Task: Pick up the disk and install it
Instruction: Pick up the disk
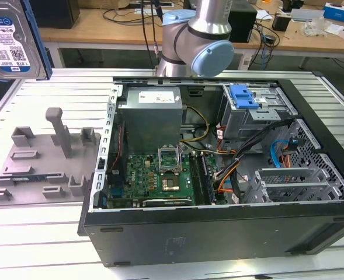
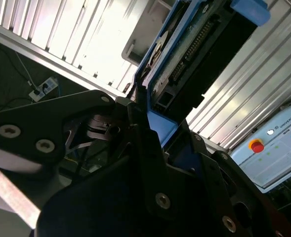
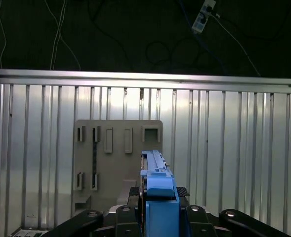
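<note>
The disk (image 1: 11, 38), silver-grey with a white-and-blue label and a blue frame, hangs in the air at the exterior view's upper left, high above the ribbed metal table. In both wrist views my gripper (image 3: 158, 195) is shut on it. The first wrist view has the disk's blue frame edge (image 3: 157, 180) standing upright between the black fingers (image 3: 134, 191). The second wrist view looks along the disk's underside (image 2: 199, 54), with its connector edge and blue frame clamped by the gripper (image 2: 150, 123).
An open computer case (image 1: 218, 233) lies on the table, its drive bay with a blue latch (image 1: 243, 96) at the far right corner. A grey fixture plate (image 1: 43, 157) with upright posts sits left of the case and shows below the gripper (image 3: 118, 153). The arm's base and shoulder stand behind the case.
</note>
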Controlling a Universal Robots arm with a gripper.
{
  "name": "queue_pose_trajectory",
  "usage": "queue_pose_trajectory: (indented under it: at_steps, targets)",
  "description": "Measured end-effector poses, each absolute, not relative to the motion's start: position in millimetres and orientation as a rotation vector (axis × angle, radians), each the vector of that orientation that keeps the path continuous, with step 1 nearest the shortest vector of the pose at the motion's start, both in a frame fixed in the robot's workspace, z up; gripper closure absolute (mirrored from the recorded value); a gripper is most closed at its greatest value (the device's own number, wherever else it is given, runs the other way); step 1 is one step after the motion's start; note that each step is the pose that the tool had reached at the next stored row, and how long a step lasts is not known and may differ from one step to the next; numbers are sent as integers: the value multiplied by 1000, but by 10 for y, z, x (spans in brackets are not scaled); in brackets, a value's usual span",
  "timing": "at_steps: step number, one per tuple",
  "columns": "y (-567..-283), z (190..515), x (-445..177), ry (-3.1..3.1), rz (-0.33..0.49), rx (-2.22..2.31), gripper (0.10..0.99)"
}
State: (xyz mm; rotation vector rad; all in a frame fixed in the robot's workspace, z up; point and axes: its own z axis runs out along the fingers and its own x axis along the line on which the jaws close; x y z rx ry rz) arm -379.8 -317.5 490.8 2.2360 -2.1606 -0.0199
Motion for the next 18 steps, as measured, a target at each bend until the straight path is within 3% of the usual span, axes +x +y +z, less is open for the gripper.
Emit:
queue_pose_trajectory:
  at_steps: [18]
  targets:
    - [-3407, 4907, -3702, -2158, -26, 2233, 718]
